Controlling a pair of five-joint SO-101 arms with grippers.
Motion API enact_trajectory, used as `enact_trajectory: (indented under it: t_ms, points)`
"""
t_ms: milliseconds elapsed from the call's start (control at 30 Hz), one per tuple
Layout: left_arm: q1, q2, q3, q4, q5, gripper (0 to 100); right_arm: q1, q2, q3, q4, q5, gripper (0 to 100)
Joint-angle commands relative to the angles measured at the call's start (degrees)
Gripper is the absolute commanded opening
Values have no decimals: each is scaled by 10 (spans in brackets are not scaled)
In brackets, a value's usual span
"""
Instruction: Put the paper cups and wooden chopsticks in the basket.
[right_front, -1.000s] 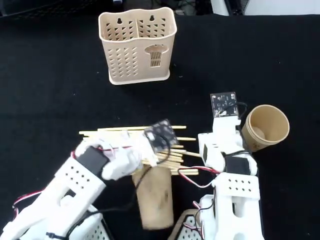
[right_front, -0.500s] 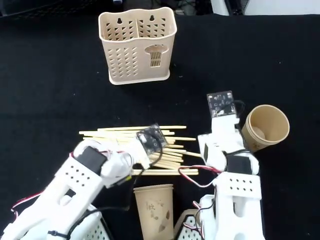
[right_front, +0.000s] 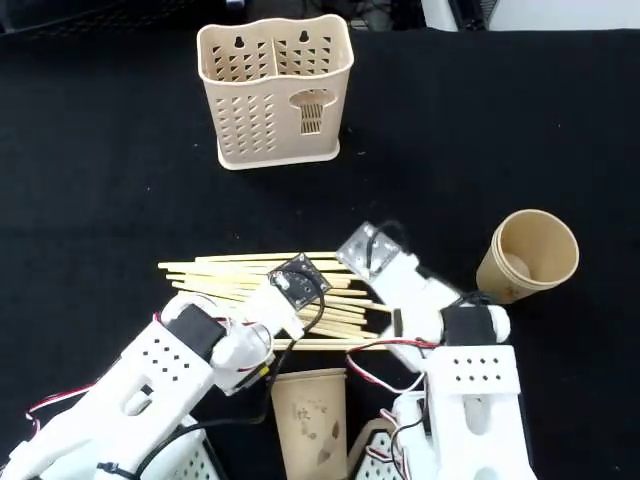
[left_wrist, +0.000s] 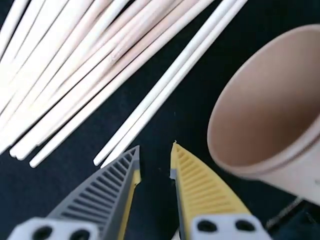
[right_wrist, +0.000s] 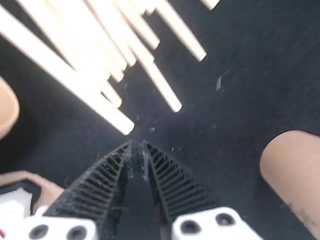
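Observation:
Wooden chopsticks (right_front: 262, 283) lie in a loose pile at the table's middle. One paper cup (right_front: 530, 252) rests tilted at the right, mouth up. A second paper cup (right_front: 308, 420) lies by the near edge between the arms. The beige basket (right_front: 275, 92) stands at the back. My left gripper (left_wrist: 155, 148) hovers open and empty just off the chopstick ends (left_wrist: 100, 75), beside the cup's mouth (left_wrist: 260, 110). My right gripper (right_wrist: 136, 144) is shut with nothing in it, low over the cloth near the chopstick tips (right_wrist: 105, 60), with a cup's side (right_wrist: 295, 170) close by.
Black cloth (right_front: 120, 190) covers the table between the pile and the basket. Both arms crowd the near middle, their wrists almost meeting above the chopsticks.
The near cup slid from under the left gripper toward the near edge and settled. The right wrist swung left over the chopsticks' right ends. The left wrist shifted slightly left.

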Motion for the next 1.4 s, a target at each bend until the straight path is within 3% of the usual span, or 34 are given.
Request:
enact_trajectory:
  t_ms: [0, 200, 400, 600, 800, 933, 1167, 1267, 1367]
  points:
    - [8, -4, 9, -44, 6, 117, 33, -3, 7, 8, 12, 12]
    - [25, -4, 52, -113, 95, 117, 57, -3, 8, 6, 11, 12]
    - [108, -4, 40, -156, 95, 117, 58, -3, 9, 6, 11, 12]
    - [82, -4, 21, -239, 95, 117, 58, -7, 10, 6, 10, 12]
    - [-4, -9, 21, -175, 94, 117, 55, -7, 7, -3, 11, 15]
    - [-133, -10, 19, -142, 94, 114, 49, -3, 4, -13, 28, 29]
    - [-447, -8, 23, -142, 94, 116, -36, -2, -48, 89, 197, 187]
    - [-516, -4, 23, -146, 94, 116, -74, 6, -102, 157, 253, 187]
    - [-526, -4, 24, -145, 94, 116, -91, 58, -175, 232, 280, 187]
